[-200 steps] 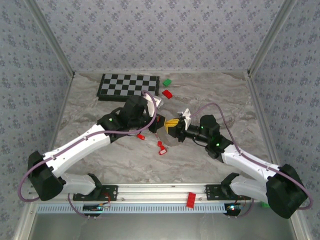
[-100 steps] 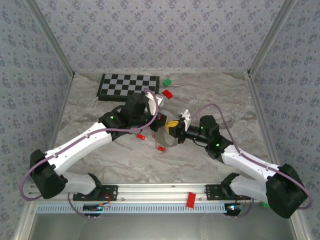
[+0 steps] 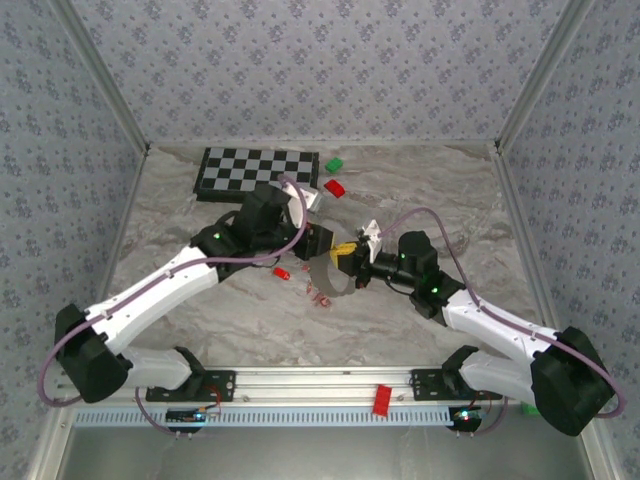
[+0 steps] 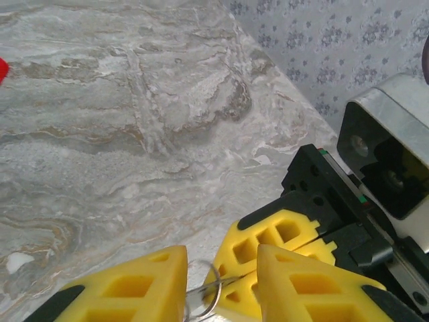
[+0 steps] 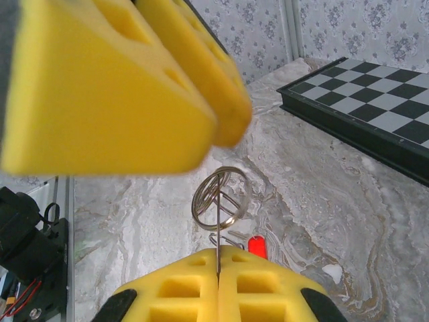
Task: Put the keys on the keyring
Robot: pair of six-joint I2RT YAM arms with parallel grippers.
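Since a second ago my left arm has hardly moved. My left claw (image 4: 221, 263) has eased its jaws narrowly apart and grips nothing. A small ring (image 5: 221, 194) and a strand of wire hang in that gap, unclamped. My right claw (image 5: 218, 260) is closed tight on the thin wire of the keyring (image 3: 322, 285), which it holds near the middle of the table. The two claws are almost touching.

Findings on progress:
- One key (image 3: 282, 272) lies loose on the table, left of the keyring and clear of it.
- A second key (image 3: 320, 297) sits at the keyring's near edge. I cannot tell whether it is threaded or merely lies beside the wire.
- I cannot tell whether the small ring belongs to a key.
- Any further keys are too small to make out.

Judgement: the task is partly done at most. At least the loose key remains to be fetched and threaded, and the second key's seating needs checking.
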